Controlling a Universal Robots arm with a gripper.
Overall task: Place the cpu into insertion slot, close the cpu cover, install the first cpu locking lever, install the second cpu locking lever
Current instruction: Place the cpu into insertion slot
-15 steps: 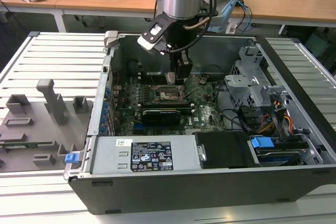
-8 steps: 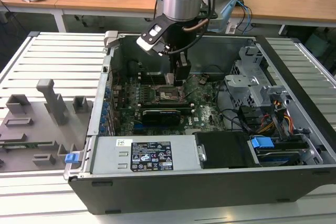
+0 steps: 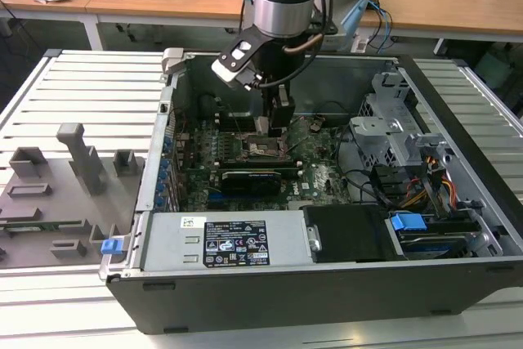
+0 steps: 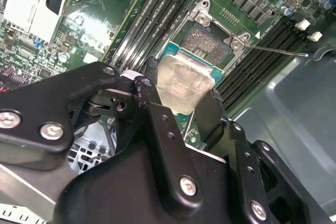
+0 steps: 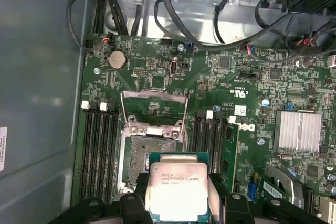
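Observation:
My gripper (image 3: 274, 124) hangs inside the open computer case, shut on the cpu (image 5: 176, 190). The chip is a flat square with a dull silver top, clamped on two sides between the black fingers (image 5: 139, 186). It floats just above the insertion slot (image 5: 149, 156), overlapping one edge of it and not seated. In the second wrist view the cpu (image 4: 184, 82) sits between the fingers (image 4: 160, 114), with the slot (image 4: 210, 38) beyond it. The cpu cover (image 5: 155, 94), a thin silvery frame, is swung open away from the slot. A thin locking lever (image 4: 278, 51) sticks out beside the slot.
Memory slots (image 5: 100, 145) flank the socket on both sides. A finned heat sink (image 5: 298, 129) and black cables (image 5: 173, 19) lie on the board. The case holds a power supply (image 3: 233, 243) and drive cage (image 3: 392, 132). A grey fixture (image 3: 57, 194) lies on the table outside the case.

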